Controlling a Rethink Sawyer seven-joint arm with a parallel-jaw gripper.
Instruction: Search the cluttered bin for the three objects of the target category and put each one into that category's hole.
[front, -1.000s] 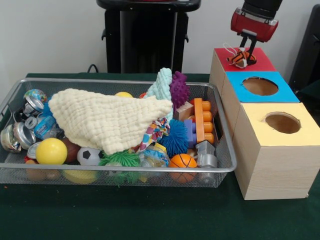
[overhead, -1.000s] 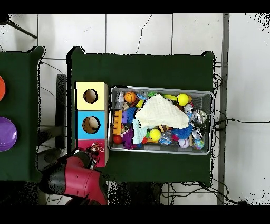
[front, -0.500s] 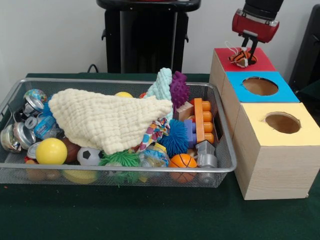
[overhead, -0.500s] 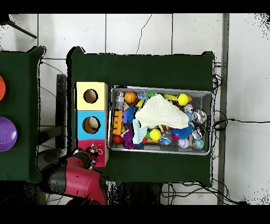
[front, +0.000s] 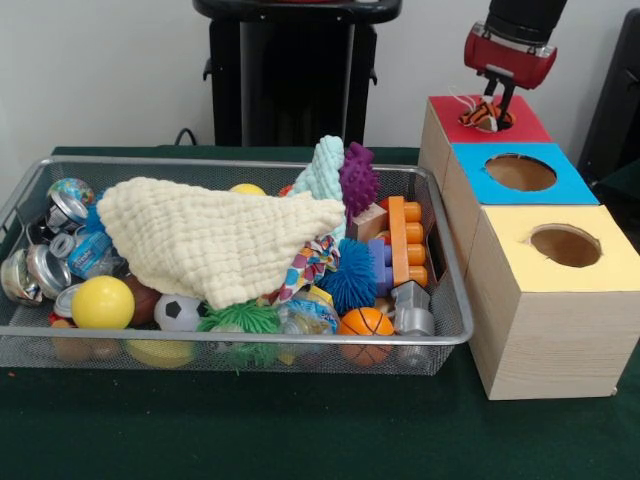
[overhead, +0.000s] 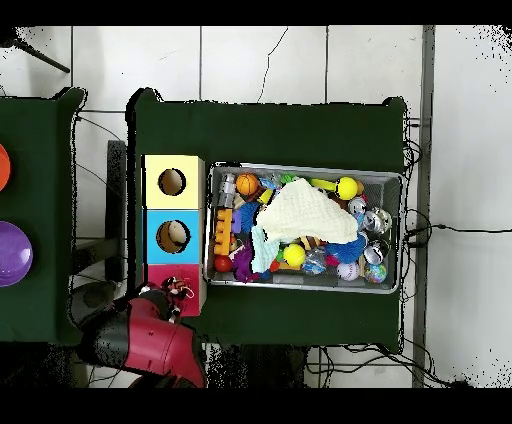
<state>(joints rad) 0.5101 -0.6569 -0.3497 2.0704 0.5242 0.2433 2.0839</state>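
Gripper (front: 494, 102) pinching an orange striped toy (front: 480, 114) right over the red box (front: 520, 125), toy partly in its hole, so release goes straight down.

The red box's hole (front: 487, 117) is covered by a small orange-striped toy (front: 478, 113). A cream waffle cloth (front: 215, 243) buries much of the wire bin's (front: 240, 342) clutter. The red-and-black arm (front: 512, 35) is cut off at the top edge.

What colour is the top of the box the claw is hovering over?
Red: the red-topped box, under the claw. Clearest in the front view.
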